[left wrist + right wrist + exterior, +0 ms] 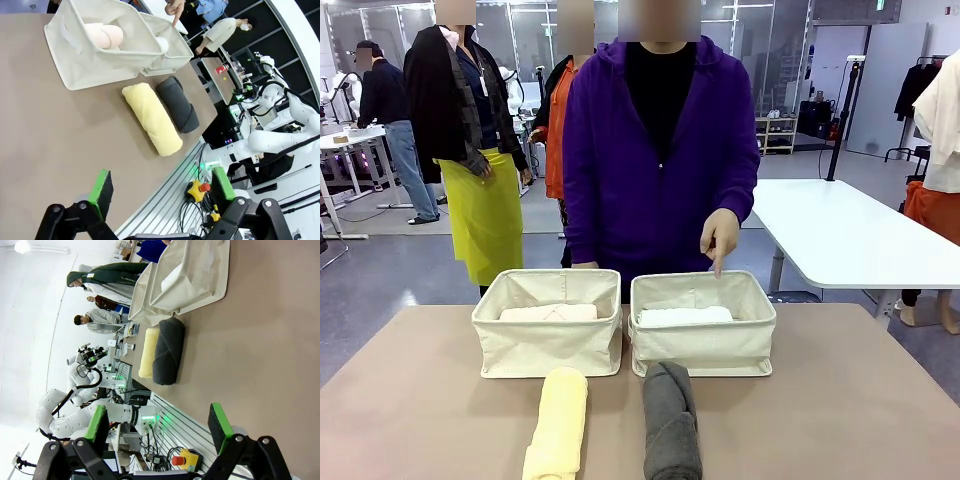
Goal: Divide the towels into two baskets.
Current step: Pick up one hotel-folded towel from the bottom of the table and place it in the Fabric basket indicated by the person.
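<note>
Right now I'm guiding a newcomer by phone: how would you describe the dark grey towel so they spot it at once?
On the brown table, two cream canvas baskets stand before a person in a purple hoodie. The dark grey towel lies rolled just in front of the right basket, beside the yellow towel. It is the only dark roll.

Beyond lie grey floor (390,270), white table (840,235) and glass partitions (790,50).

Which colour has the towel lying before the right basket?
The towel is dark grey; best in front view.
</note>
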Available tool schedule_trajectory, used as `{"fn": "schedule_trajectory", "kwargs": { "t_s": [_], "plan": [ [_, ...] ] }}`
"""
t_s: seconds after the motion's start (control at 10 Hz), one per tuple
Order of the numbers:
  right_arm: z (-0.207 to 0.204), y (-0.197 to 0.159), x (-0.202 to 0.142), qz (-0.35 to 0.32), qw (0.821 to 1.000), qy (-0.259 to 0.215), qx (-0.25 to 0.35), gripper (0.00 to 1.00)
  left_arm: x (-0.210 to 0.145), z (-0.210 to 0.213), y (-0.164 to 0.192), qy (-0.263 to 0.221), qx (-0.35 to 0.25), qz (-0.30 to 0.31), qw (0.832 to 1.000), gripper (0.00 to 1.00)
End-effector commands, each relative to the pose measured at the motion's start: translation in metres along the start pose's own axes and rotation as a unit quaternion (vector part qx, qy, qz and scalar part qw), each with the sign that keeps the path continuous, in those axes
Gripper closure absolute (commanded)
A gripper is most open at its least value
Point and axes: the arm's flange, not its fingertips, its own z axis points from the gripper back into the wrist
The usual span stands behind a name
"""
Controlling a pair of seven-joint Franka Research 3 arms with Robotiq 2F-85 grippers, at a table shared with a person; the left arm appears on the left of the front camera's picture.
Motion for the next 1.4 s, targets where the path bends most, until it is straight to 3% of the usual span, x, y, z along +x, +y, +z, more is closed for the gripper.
{"fn": "schedule_trajectory", "kwargs": {
  "t_s": [0.0, 0.9, 1.3],
  "plan": [
    [0.002, 0.003, -0.002, 0.005, 1.0, 0.004, -0.002, 0.0, 0.0, 0.003, -0.001, 0.003, 0.002, -0.003, 1.0, 0.0],
    [0.0, 0.0, 0.0, 0.0, 1.0, 0.0, 0.0, 0.0, 0.0, 0.003, -0.001, 0.003, 0.002, -0.003, 1.0, 0.0],
    [-0.123, 0.01, -0.004, -0.044, 0.993, 0.087, -0.062, 0.0, 0.0, 0.003, -0.001, 0.003, 0.002, -0.003, 1.0, 0.0]
  ]
}}
